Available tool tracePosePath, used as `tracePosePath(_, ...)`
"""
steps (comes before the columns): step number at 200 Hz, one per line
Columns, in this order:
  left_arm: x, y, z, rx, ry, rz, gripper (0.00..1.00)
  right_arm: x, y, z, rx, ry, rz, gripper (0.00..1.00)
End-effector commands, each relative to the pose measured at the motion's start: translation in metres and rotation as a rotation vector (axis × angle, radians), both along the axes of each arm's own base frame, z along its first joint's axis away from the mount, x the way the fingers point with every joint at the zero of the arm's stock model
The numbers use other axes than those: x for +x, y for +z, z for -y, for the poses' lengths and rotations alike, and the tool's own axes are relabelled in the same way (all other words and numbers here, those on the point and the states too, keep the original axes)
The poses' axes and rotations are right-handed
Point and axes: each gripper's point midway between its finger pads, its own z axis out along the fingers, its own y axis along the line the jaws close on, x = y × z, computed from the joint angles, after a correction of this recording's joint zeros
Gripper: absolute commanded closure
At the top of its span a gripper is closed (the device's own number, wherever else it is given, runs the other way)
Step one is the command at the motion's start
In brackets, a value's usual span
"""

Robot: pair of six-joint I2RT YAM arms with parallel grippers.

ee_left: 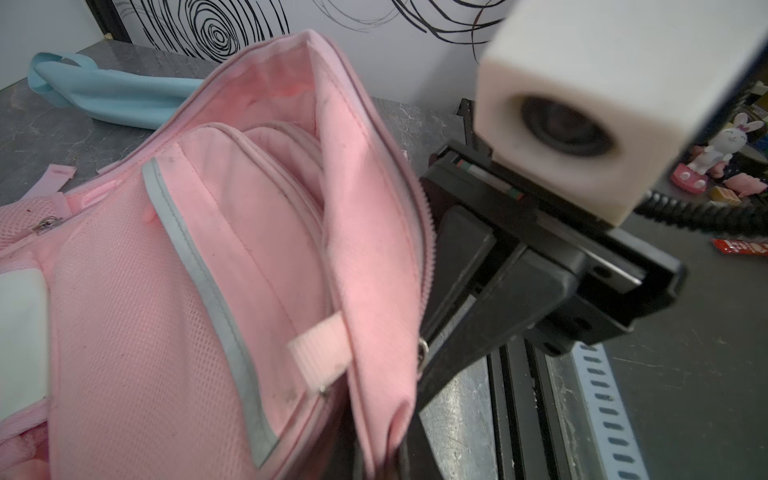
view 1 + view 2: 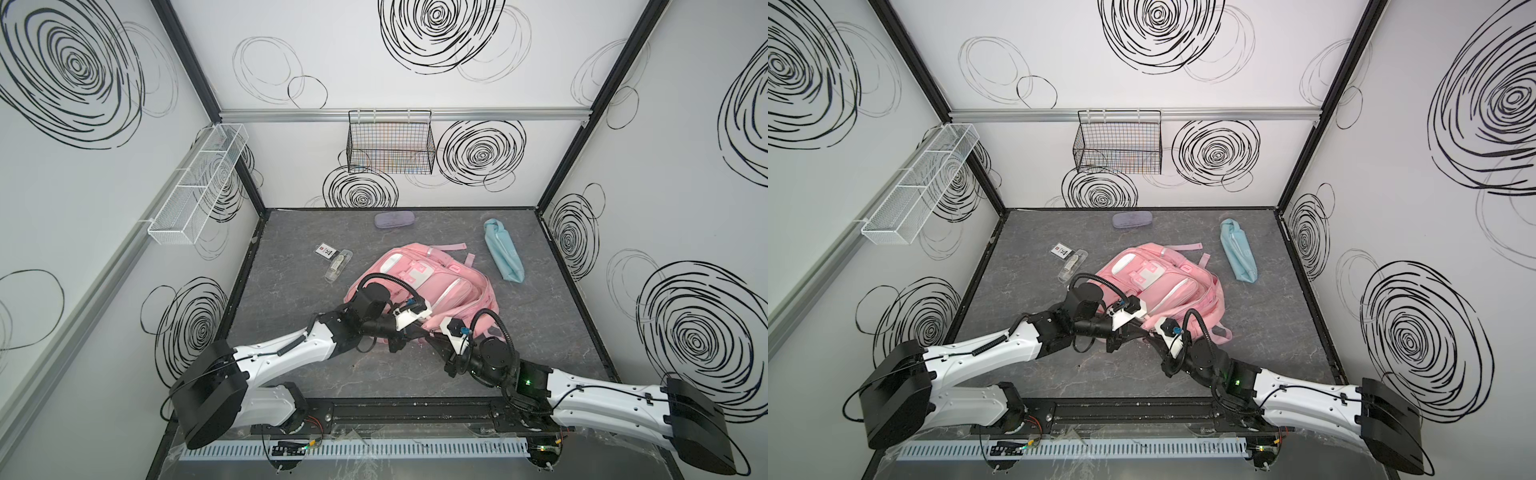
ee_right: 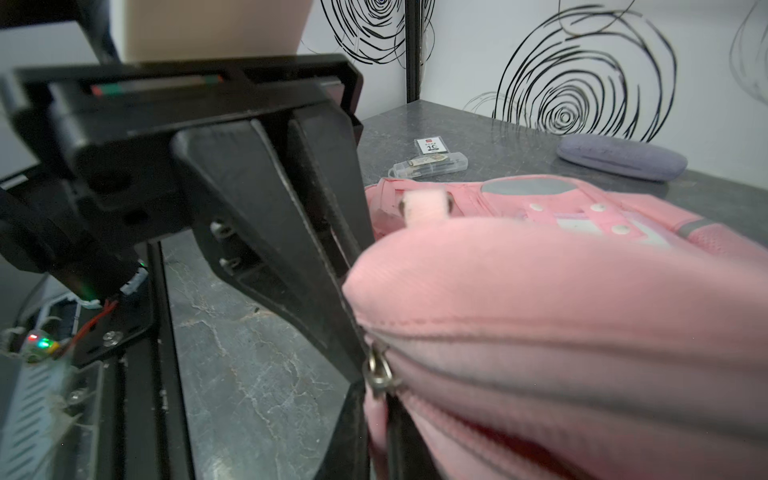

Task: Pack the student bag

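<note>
The pink student bag (image 2: 432,278) (image 2: 1167,278) lies mid-table. In the left wrist view one of its zipped compartments gapes, showing pink lining (image 1: 286,166). My left gripper (image 2: 409,334) (image 1: 384,461) is shut on the edge of the bag's opened flap at the near end. My right gripper (image 2: 430,340) (image 3: 380,440) is shut on a pink tab of the bag just below the metal zip slider (image 3: 378,372). The two grippers almost meet at the bag's near edge, their fingertips partly hidden by fabric.
A light-blue pouch (image 2: 503,249) lies at the back right. A purple case (image 2: 394,219) sits at the back, and a clear plastic case (image 2: 338,266) with a card (image 2: 325,250) at the back left. A black wire basket (image 2: 390,143) and a white mesh basket (image 2: 195,183) hang on the walls.
</note>
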Motion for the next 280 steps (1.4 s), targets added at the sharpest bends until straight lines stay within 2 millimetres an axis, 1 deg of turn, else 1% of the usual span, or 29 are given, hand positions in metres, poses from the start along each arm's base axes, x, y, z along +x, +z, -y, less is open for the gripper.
tracePosePath(1,-0.007,0.042,0.011,-0.110,-0.068,0.098,1.00,0.006,0.033,0.000,0.076,-0.027,0.028,1.00)
tracePosePath(22,0.000,0.037,0.006,-0.067,-0.027,0.144,1.00,0.004,0.035,0.002,0.074,-0.041,-0.038,1.00)
tracePosePath(37,0.007,0.033,0.001,-0.019,0.009,0.198,1.00,0.005,0.034,0.006,0.080,-0.077,-0.133,1.00)
tracePosePath(61,0.019,0.024,-0.010,0.070,0.066,0.292,1.00,0.004,0.025,0.015,0.073,-0.141,-0.307,1.00)
tracePosePath(81,0.025,0.016,-0.020,0.152,0.090,0.350,1.00,0.004,0.013,0.030,0.018,-0.240,-0.431,1.00)
tracePosePath(92,0.027,0.013,-0.027,0.193,0.097,0.381,1.00,0.004,0.011,0.037,-0.018,-0.280,-0.477,1.00)
tracePosePath(114,0.028,0.008,-0.040,0.250,0.100,0.436,1.00,0.002,0.009,0.049,-0.087,-0.353,-0.543,1.00)
tracePosePath(131,0.027,0.004,-0.050,0.283,0.100,0.482,1.00,-0.001,0.014,0.052,-0.095,-0.354,-0.582,1.00)
tracePosePath(147,0.031,0.001,-0.061,0.316,0.117,0.507,1.00,-0.004,0.018,0.058,-0.090,-0.377,-0.623,1.00)
tracePosePath(170,0.040,-0.001,-0.081,0.357,0.166,0.517,1.00,-0.009,0.015,0.077,-0.114,-0.436,-0.682,1.00)
tracePosePath(190,0.051,-0.001,-0.100,0.396,0.244,0.542,1.00,-0.011,0.011,0.095,-0.144,-0.500,-0.717,1.00)
tracePosePath(211,0.056,-0.005,-0.118,0.448,0.302,0.546,1.00,-0.012,0.004,0.111,-0.194,-0.559,-0.736,1.00)
tracePosePath(218,0.056,-0.007,-0.123,0.467,0.316,0.545,1.00,-0.013,0.004,0.113,-0.195,-0.565,-0.736,1.00)
tracePosePath(236,0.058,-0.014,-0.139,0.530,0.366,0.547,1.00,-0.012,0.012,0.112,-0.174,-0.555,-0.727,1.00)
tracePosePath(261,0.067,-0.013,-0.164,0.597,0.484,0.561,1.00,-0.013,0.016,0.113,-0.182,-0.555,-0.728,1.00)
tracePosePath(280,0.078,-0.009,-0.184,0.634,0.595,0.568,1.00,-0.017,0.020,0.107,-0.158,-0.516,-0.745,1.00)
